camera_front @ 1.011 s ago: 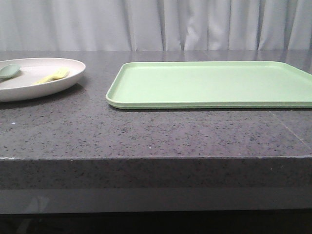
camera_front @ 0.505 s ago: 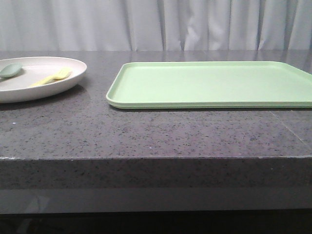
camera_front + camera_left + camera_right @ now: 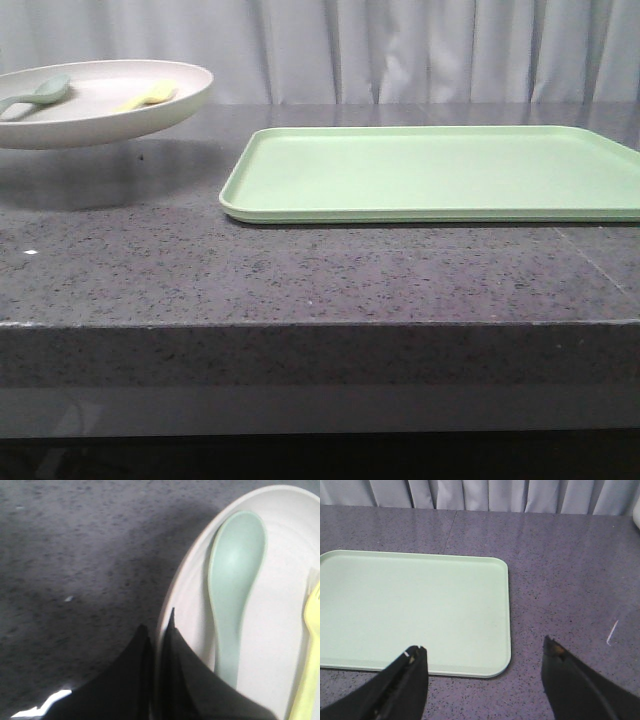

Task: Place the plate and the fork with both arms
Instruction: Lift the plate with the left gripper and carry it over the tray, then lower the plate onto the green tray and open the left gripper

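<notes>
The large round off-white plate with a raised rim hangs in the air to the left of the rectangular light green plastic tray, clear of the dark speckled stone table, its shadow lying on the stone beneath it. It sits slightly tilted, the side nearer the tray a little higher. Inside it lie two utensils: the small pale yellow plastic fork on the side nearer the tray, and a small pale green plastic spoon on the side farther from the tray.

The left gripper is closed on the plate's rim at the edge farthest from the tray, one black finger under the outside of the rim and the other over the inside, with only the rim's thickness between them. The spoon's handle ends just beside the inner finger, and the fork lies beyond the spoon.

The right gripper hovers above the table near a corner of the tray, its two black fingers spread wide apart and holding nothing. The tray lies flat on the table in front of a pale pleated curtain.
</notes>
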Robot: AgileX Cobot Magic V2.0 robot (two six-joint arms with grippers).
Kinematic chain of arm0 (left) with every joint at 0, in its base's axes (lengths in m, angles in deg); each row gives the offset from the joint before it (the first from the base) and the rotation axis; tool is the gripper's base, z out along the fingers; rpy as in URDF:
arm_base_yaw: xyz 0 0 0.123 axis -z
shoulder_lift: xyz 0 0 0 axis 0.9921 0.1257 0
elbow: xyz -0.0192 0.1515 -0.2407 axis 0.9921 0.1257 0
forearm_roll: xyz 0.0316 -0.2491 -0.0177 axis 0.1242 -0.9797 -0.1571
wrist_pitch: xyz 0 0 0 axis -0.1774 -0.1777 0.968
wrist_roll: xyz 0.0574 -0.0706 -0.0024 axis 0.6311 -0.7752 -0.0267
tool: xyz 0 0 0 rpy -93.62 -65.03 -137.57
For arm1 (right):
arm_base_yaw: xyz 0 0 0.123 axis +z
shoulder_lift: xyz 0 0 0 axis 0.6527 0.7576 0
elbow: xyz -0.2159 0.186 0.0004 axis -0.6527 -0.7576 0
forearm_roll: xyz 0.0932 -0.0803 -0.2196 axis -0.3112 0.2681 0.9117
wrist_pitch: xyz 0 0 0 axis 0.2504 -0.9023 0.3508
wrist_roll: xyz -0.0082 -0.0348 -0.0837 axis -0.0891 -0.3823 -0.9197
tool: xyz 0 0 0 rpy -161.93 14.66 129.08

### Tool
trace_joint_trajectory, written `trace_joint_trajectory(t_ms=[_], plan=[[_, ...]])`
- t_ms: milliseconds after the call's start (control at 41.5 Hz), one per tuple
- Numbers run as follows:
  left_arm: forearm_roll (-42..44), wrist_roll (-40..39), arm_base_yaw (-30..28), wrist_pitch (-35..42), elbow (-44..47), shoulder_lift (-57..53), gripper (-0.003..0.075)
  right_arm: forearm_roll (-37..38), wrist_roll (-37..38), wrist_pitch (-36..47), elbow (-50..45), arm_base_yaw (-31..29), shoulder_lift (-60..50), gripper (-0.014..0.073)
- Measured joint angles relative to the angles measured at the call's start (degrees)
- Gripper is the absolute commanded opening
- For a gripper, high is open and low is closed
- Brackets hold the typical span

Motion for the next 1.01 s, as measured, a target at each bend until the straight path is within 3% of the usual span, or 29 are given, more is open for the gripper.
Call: trace_joint_trajectory(t_ms=[602,1011], plan=[[14.39,-27.98,31.04,10.70,-10.79,1.71,-0.0020,0.00,0.00,0.00,0.00,0.00,0.00,0.0510],[30.48,-50.77,42.81,11.23,-18.41,11.70,-0.0020,0.00,0.00,0.00,0.00,0.00,0.00,0.0510]])
